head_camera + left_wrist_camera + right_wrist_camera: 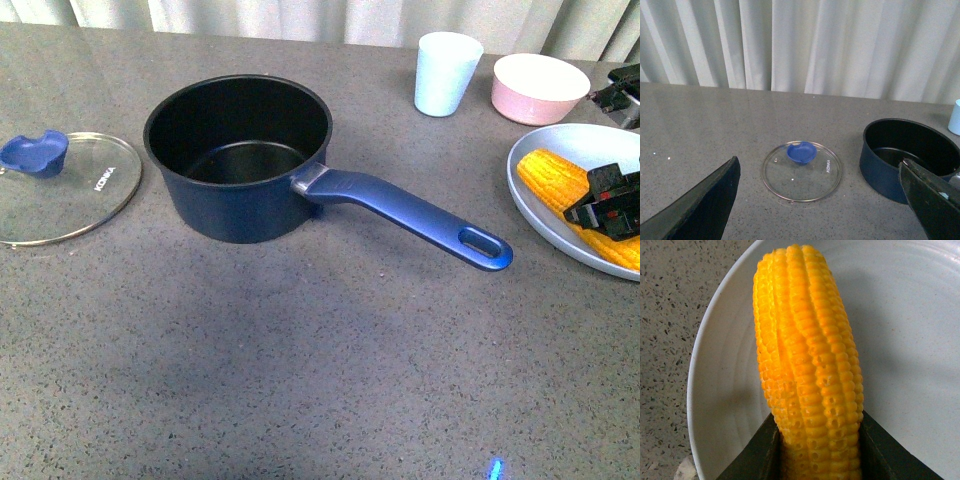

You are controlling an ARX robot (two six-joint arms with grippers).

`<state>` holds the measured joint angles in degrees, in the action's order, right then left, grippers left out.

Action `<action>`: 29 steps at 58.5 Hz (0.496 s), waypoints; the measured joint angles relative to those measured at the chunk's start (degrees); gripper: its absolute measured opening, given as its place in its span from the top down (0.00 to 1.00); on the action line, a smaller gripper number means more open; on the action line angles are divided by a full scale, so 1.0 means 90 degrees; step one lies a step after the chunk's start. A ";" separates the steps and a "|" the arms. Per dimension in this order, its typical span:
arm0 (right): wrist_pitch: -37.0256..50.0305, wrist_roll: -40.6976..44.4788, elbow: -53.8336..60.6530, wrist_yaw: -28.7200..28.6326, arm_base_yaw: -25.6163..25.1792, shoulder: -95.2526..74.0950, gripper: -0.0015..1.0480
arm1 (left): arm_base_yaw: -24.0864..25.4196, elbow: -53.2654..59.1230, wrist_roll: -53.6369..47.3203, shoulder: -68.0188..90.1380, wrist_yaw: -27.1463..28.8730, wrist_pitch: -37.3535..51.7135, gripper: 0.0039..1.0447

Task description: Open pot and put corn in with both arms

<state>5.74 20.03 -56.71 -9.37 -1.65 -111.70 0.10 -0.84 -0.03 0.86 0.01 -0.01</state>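
The dark blue pot (238, 160) stands open at the table's middle, black inside and empty, its long handle (410, 215) pointing to the right front. Its glass lid (62, 186) with the blue knob (35, 152) lies flat on the table to the pot's left. The corn (565, 185) lies on a pale blue plate (530, 205) at the right edge. My right gripper (605, 205) is shut on the corn (807, 370) over the plate (910, 325). My left gripper (820, 200) is open and empty, short of the lid (802, 171) and pot (907, 155).
A light blue cup (446, 72) and a pink bowl (539, 87) stand at the back right, behind the plate. White curtains hang behind the table's far edge. Bare grey tabletop (300, 350) spreads in front of the pot.
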 joint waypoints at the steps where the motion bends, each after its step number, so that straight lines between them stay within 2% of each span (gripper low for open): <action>1: -0.0015 -0.0015 0.0000 -0.0017 -0.0005 0.0032 0.73 | 0.0000 0.0000 -0.0002 0.0000 0.0000 0.0000 0.08; 9: -0.0197 -0.0243 -0.0056 -0.0262 0.0010 0.0573 0.78 | 0.0000 0.0000 -0.0002 0.0000 0.0000 0.0000 0.08; 14: -0.0301 -0.0515 -0.0316 -0.0447 0.0250 0.1013 0.79 | 0.0000 0.0000 0.0000 0.0000 0.0000 0.0000 0.08; 29: -0.0398 -0.1501 -0.1426 -0.0777 0.1710 0.0894 0.81 | 0.0000 0.0000 0.0000 0.0000 0.0000 0.0000 0.08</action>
<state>2.15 6.52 -69.54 -16.36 13.74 -103.66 0.10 -0.84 -0.03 0.86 0.01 -0.01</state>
